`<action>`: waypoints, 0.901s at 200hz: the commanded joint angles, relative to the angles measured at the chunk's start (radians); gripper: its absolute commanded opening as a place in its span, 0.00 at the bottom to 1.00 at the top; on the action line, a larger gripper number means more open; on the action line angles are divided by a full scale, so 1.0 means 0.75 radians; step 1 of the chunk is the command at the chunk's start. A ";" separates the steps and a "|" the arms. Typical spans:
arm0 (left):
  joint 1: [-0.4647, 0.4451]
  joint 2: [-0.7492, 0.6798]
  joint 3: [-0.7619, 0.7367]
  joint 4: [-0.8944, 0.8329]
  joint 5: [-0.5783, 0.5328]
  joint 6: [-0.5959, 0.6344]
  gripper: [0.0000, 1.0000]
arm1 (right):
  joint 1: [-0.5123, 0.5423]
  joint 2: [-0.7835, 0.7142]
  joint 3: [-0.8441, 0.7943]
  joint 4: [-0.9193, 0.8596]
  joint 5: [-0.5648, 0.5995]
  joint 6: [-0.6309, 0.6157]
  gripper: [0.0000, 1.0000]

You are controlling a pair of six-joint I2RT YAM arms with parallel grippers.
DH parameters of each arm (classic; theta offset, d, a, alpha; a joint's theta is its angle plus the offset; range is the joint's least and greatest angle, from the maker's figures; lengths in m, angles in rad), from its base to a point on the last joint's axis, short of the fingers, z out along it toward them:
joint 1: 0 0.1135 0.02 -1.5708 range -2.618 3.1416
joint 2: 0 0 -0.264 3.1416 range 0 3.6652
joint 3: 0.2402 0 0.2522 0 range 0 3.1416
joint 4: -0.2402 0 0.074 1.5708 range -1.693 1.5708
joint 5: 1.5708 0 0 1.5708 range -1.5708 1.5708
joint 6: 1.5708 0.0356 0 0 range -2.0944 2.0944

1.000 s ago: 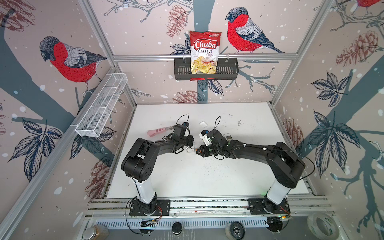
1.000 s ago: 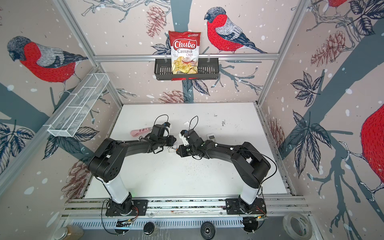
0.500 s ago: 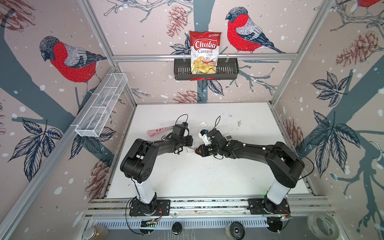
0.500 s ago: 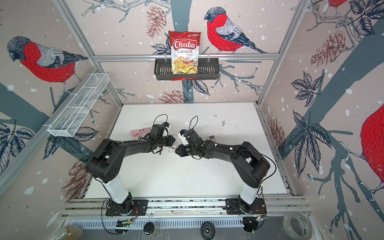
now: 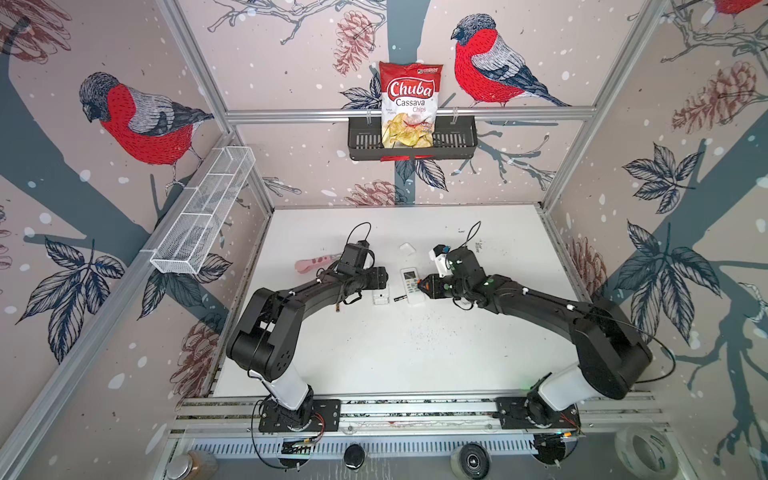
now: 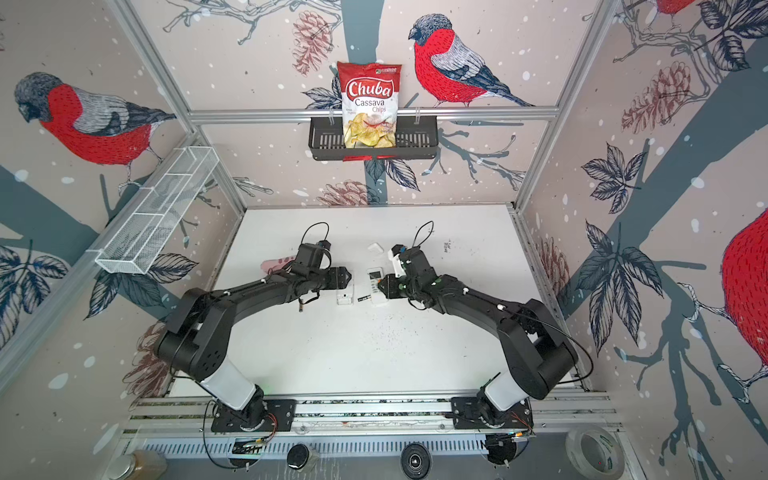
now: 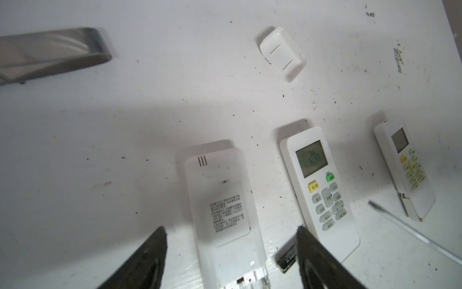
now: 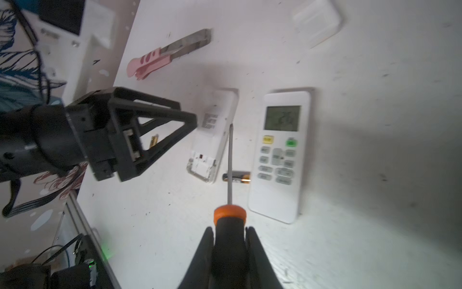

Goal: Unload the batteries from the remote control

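A white remote control (image 7: 225, 200) lies face down with its battery bay open at the near end. My left gripper (image 7: 231, 237) is open and straddles that end without touching it. One of the batteries (image 7: 286, 257), black with a gold end, lies on the table between this remote and a face-up remote (image 8: 280, 155). Another battery (image 8: 154, 142) shows behind the left fingers. My right gripper (image 8: 230, 232) is shut on the screwdriver (image 8: 230, 215), whose shaft hangs over the first battery (image 8: 238, 177). In a top view both grippers (image 5: 384, 279) (image 5: 424, 286) face each other mid-table.
A loose white battery cover (image 7: 282, 53) lies farther back. Pink-handled metal tongs (image 8: 162, 58) lie to the left. A third remote (image 7: 405, 170) lies beyond the face-up one. A chips bag (image 5: 409, 104) sits in the black wall basket (image 5: 457, 141), and a wire rack (image 5: 199, 216) hangs on the left wall.
My left gripper's jaws have opened wide. The left arm has stayed almost where it was, and the right gripper has moved off to the right and keeps its hold on the screwdriver.
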 commanded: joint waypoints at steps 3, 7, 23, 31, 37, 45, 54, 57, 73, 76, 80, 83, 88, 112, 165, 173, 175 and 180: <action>-0.027 -0.015 0.035 -0.066 -0.049 0.003 0.87 | -0.076 -0.047 -0.041 -0.069 0.139 -0.044 0.00; -0.033 -0.011 0.043 -0.075 -0.054 0.003 0.87 | -0.085 -0.048 -0.043 -0.080 0.159 -0.052 0.00; -0.058 -0.010 0.063 -0.104 -0.073 0.005 0.87 | -0.106 -0.036 -0.057 -0.097 0.226 -0.073 0.00; -0.067 -0.013 0.069 -0.115 -0.081 0.003 0.87 | -0.109 -0.030 -0.068 -0.090 0.255 -0.078 0.01; -0.071 -0.016 0.070 -0.123 -0.087 -0.001 0.87 | -0.109 -0.025 -0.075 -0.086 0.279 -0.079 0.02; -0.076 -0.024 0.069 -0.133 -0.095 -0.003 0.87 | -0.109 -0.018 -0.086 -0.076 0.298 -0.081 0.04; -0.078 -0.037 0.062 -0.144 -0.102 -0.003 0.87 | -0.108 -0.010 -0.099 -0.062 0.321 -0.083 0.07; -0.080 -0.042 0.061 -0.146 -0.102 -0.002 0.87 | -0.107 -0.007 -0.102 -0.060 0.325 -0.083 0.08; -0.081 -0.066 0.056 -0.171 -0.116 -0.001 0.87 | -0.105 0.009 -0.121 -0.053 0.369 -0.087 0.15; -0.082 -0.071 0.057 -0.176 -0.119 0.000 0.87 | -0.104 0.011 -0.125 -0.051 0.377 -0.087 0.16; -0.082 -0.076 0.057 -0.182 -0.123 -0.001 0.87 | -0.102 0.013 -0.132 -0.045 0.381 -0.087 0.17; -0.083 -0.079 0.057 -0.186 -0.125 -0.001 0.87 | -0.101 0.015 -0.137 -0.041 0.383 -0.087 0.19; -0.084 -0.081 0.057 -0.191 -0.128 -0.001 0.87 | -0.099 0.018 -0.144 -0.036 0.389 -0.086 0.20; -0.095 -0.083 0.062 -0.213 -0.137 -0.012 0.87 | -0.082 0.041 -0.168 -0.024 0.401 -0.087 0.32; -0.117 -0.106 0.035 -0.220 -0.169 -0.048 0.88 | -0.048 0.095 -0.186 -0.002 0.415 -0.092 0.47; -0.128 -0.104 0.040 -0.222 -0.169 -0.051 0.88 | -0.048 0.097 -0.190 0.002 0.415 -0.090 0.48; -0.131 -0.101 0.044 -0.224 -0.169 -0.051 0.88 | -0.048 0.097 -0.191 0.003 0.413 -0.089 0.48; -0.141 -0.095 0.053 -0.228 -0.169 -0.051 0.88 | -0.047 0.094 -0.195 0.005 0.413 -0.088 0.48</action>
